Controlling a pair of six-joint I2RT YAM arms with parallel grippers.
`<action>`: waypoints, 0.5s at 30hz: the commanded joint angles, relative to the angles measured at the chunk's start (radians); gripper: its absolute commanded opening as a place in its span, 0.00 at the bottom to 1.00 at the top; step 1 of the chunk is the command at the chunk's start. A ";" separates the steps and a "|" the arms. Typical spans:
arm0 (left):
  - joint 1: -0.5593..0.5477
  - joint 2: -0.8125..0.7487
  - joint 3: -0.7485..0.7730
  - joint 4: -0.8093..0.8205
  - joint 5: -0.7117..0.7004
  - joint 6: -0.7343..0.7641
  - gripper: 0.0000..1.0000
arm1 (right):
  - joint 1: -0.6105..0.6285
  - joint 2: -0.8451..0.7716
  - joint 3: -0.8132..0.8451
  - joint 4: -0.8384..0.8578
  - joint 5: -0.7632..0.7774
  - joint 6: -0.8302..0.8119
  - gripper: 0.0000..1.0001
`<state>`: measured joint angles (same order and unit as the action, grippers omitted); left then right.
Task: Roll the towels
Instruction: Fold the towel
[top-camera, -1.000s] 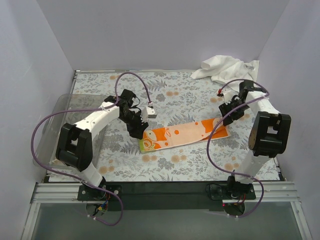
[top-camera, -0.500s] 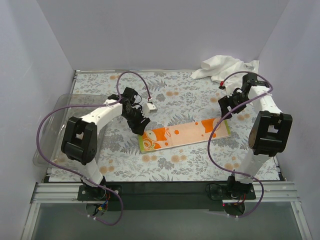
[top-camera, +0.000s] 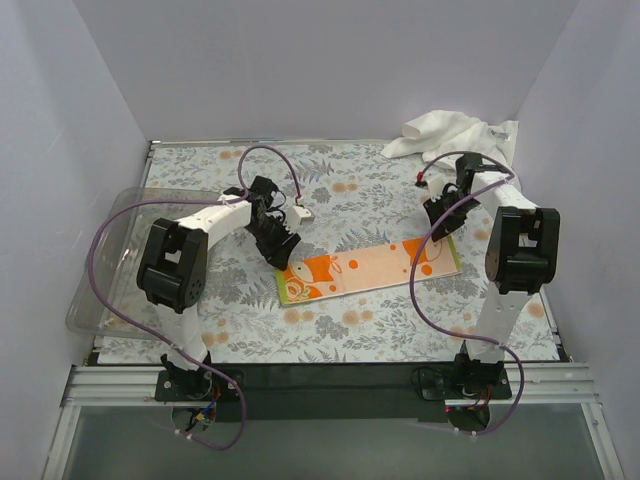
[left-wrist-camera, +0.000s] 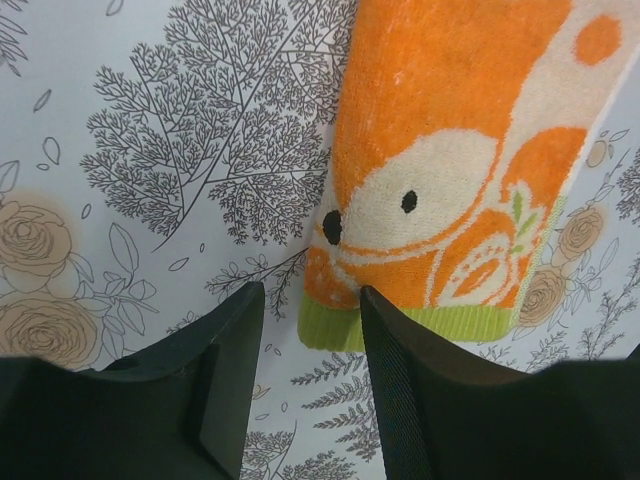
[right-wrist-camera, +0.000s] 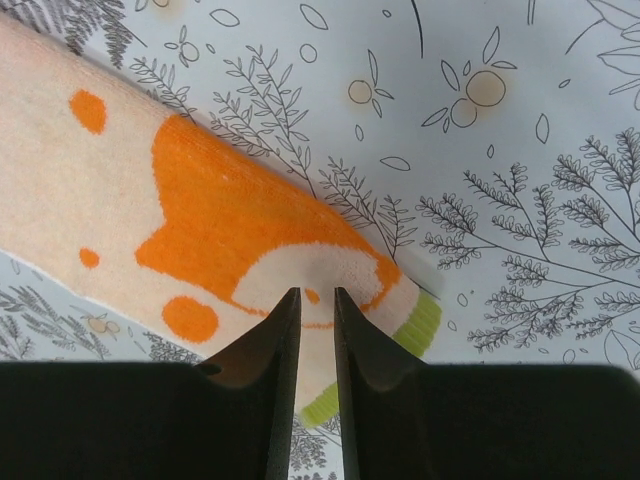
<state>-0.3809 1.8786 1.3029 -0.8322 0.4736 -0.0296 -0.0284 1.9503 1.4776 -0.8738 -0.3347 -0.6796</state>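
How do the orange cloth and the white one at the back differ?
The orange printed towel lies flat in a long strip; the white towel sits crumpled in a heap. The orange printed towel is mid-table; the white towel is in the far right corner. Neither is rolled yet.

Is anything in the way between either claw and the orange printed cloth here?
Nothing visible does. The left claw is at one end of the orange printed cloth and the right claw over its opposite end. The white towel lies bunched in the far right corner, well clear of both.
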 joint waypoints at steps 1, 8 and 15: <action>0.004 0.008 0.006 -0.022 -0.027 0.022 0.41 | 0.004 0.025 -0.022 0.055 0.065 0.018 0.22; 0.007 0.027 -0.039 0.054 -0.139 0.025 0.09 | 0.002 0.053 -0.080 0.090 0.118 0.009 0.21; 0.013 0.138 0.110 0.087 -0.161 0.068 0.00 | 0.005 0.041 -0.132 0.081 0.091 0.029 0.17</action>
<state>-0.3790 1.9656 1.3502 -0.8146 0.3779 -0.0063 -0.0219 1.9854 1.4021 -0.7746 -0.2455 -0.6613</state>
